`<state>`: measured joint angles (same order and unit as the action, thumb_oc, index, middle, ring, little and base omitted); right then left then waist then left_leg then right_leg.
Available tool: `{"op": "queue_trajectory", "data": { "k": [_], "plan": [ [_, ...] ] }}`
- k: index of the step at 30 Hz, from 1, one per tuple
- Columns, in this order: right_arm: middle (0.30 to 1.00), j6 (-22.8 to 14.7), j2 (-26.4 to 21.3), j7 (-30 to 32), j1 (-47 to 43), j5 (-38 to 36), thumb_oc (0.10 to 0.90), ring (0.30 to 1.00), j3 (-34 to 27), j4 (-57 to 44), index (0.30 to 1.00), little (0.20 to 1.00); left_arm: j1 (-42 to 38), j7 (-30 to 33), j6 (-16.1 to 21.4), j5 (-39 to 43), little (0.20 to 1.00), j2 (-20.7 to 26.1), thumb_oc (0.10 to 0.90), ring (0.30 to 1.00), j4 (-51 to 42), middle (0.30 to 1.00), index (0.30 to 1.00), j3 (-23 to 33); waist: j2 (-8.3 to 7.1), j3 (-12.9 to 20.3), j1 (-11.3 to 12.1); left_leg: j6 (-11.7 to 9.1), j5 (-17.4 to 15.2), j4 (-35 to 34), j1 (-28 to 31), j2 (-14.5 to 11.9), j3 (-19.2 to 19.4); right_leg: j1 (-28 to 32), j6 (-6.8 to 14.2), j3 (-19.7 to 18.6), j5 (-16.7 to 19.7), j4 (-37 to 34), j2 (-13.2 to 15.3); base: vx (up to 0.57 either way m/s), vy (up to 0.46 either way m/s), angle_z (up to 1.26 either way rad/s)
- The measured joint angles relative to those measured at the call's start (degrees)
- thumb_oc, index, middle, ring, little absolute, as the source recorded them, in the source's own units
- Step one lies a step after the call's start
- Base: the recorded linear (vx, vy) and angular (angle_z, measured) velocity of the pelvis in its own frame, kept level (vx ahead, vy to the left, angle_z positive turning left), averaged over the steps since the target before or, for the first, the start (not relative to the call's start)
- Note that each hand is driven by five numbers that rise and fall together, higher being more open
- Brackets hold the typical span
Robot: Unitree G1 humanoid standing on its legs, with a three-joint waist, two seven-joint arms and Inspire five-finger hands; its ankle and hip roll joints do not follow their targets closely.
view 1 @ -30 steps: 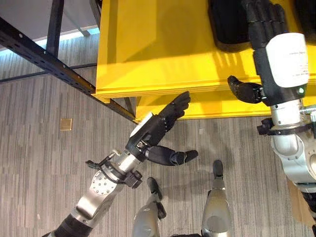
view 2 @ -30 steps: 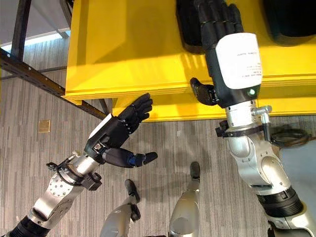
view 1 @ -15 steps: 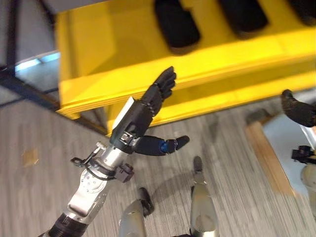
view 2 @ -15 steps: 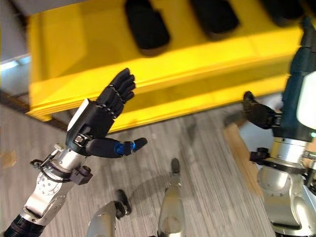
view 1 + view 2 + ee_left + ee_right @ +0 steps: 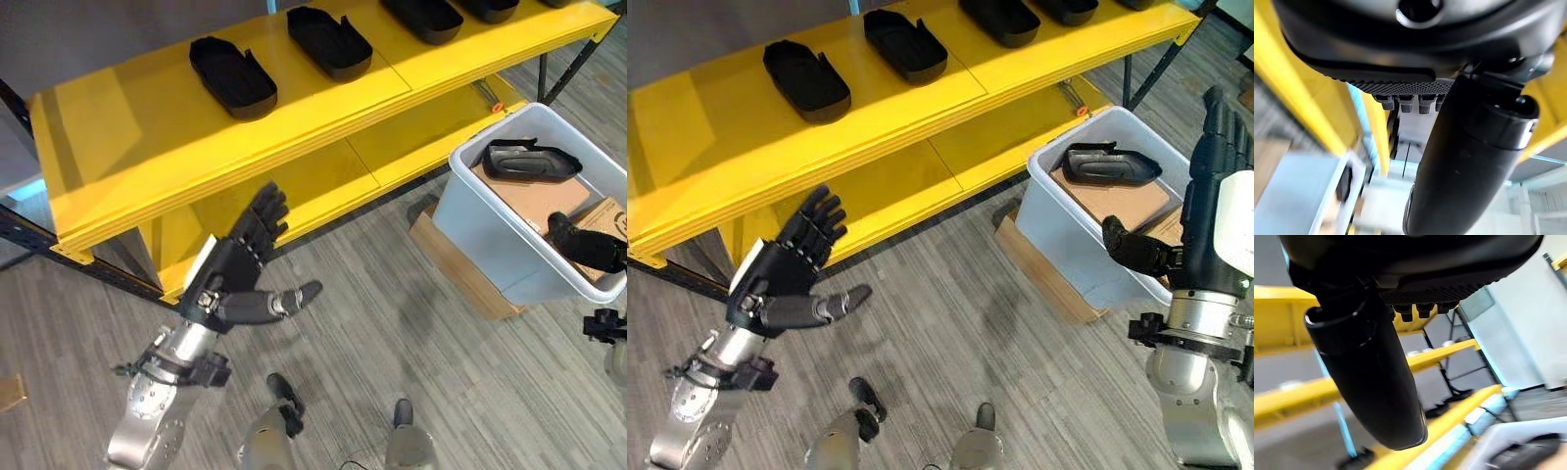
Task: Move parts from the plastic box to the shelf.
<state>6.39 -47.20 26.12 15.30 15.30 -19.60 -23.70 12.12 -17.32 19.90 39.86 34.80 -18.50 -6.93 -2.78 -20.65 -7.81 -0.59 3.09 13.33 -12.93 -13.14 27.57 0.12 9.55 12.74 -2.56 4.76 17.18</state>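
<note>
— Underfoot?
— Grey wood-grain floor, planks running on the diagonal.
— Anything lying on it?
— Flat brown board over on the right, resting flush on the floor. Small tan square at the far left edge, well apart from the board.
— Metalwork?
— Black steel beam slanting low at the left. Black slanted leg at the upper right.
— And behind?
— Plain grey wall across the upper left.
</note>
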Motion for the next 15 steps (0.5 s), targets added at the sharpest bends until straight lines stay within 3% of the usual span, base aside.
{"op": "queue_trajectory", "data": {
  "k": [1,2,3,5,8,9,13,15],
  "plan": [
    [1.0,1.0,-1.7,-0.1,1.0,-0.8,0.9,1.0,-1.4,0.1,1.0,1.0,0.2,-1.0,0.0,0.0,1.0,-0.1,0.9,1.0,-0.3,1.0,1.0,-0.3,0.55,0.2,-0.9,-0.7,-1.2,0.3,2.4,-0.4,-0.1,-1.0,0.5,-1.5,0.1,0.6,-0.6,-0.08,-0.012,-0.48],
    [1.0,1.7,-2.5,-0.1,1.6,-1.3,0.9,1.0,-2.8,0.5,1.0,1.0,-0.1,-1.5,0.0,0.1,1.0,0.4,0.9,1.0,-0.7,1.0,1.0,-0.1,1.77,0.5,-3.1,-2.7,-1.3,-3.3,4.4,0.1,0.3,-1.4,0.8,-2.1,0.5,1.5,-0.9,-0.06,-0.003,-0.24],
    [1.0,2.8,-2.6,0.0,2.3,-2.3,0.9,1.0,-4.0,1.0,1.0,1.0,-1.2,-1.8,0.1,0.4,1.0,1.0,0.9,1.0,-1.0,1.0,1.0,0.0,1.47,0.4,-5.1,-2.1,1.1,-5.9,5.7,1.2,0.8,-1.9,1.7,-3.1,1.6,1.5,-0.5,-0.03,0.018,-0.14],
    [1.0,3.4,-2.4,-0.1,2.4,-2.4,0.9,1.0,-4.1,2.8,1.0,1.0,-2.7,-1.8,0.1,0.4,1.0,1.0,0.9,1.0,-1.0,1.0,1.0,-0.1,1.07,0.3,-6.2,-2.2,2.6,-8.3,7.2,1.5,2.7,-2.4,1.7,-4.8,2.7,0.7,-0.7,-0.01,0.01,-0.43],
    [1.0,2.5,-2.0,-0.8,1.9,-1.7,0.9,1.0,-3.7,5.9,1.0,1.0,-5.3,-0.6,0.1,0.4,1.0,0.9,0.9,1.0,-0.9,1.0,1.0,-1.8,2.24,0.3,-7.9,-2.9,3.7,-11.4,10.3,1.3,6.0,-3.2,1.6,-6.8,3.9,-0.7,-1.4,-0.02,-0.014,-0.54],
    [1.0,2.6,-2.2,-1.4,1.8,-1.7,0.9,1.0,-3.7,6.2,1.0,1.0,-6.1,-0.4,0.1,0.4,1.0,0.5,0.9,1.0,-0.8,1.0,1.0,-2.8,3.11,0.4,-8.1,-3.3,3.8,-12.5,11.7,1.4,7.7,-3.3,1.4,-8.1,4.2,-0.9,-1.6,-0.06,-0.042,-0.71],
    [1.0,2.7,-2.6,-2.6,-0.7,2.8,0.9,1.0,-1.6,8.1,1.0,1.0,-11.6,3.2,0.2,-0.4,1.0,-0.3,0.9,1.0,-0.8,1.0,1.0,-8.6,6.67,0.8,-12.9,-4.1,5.4,-14.8,13.4,0.9,10.8,-5.1,1.0,-11.0,5.0,-0.4,-3.0,-0.05,-0.103,-0.49],
    [1.0,3.0,-2.7,-2.6,-0.7,2.8,0.9,1.0,-1.5,8.8,1.0,1.0,-13.0,3.3,0.2,-0.8,1.0,-0.5,0.9,1.0,-0.9,1.0,1.0,-9.7,7.15,0.8,-13.3,-4.2,5.5,-14.9,13.9,0.4,11.3,-5.5,0.8,-12.0,5.0,-0.1,-3.7,-0.02,-0.071,-0.27]
  ]
}}
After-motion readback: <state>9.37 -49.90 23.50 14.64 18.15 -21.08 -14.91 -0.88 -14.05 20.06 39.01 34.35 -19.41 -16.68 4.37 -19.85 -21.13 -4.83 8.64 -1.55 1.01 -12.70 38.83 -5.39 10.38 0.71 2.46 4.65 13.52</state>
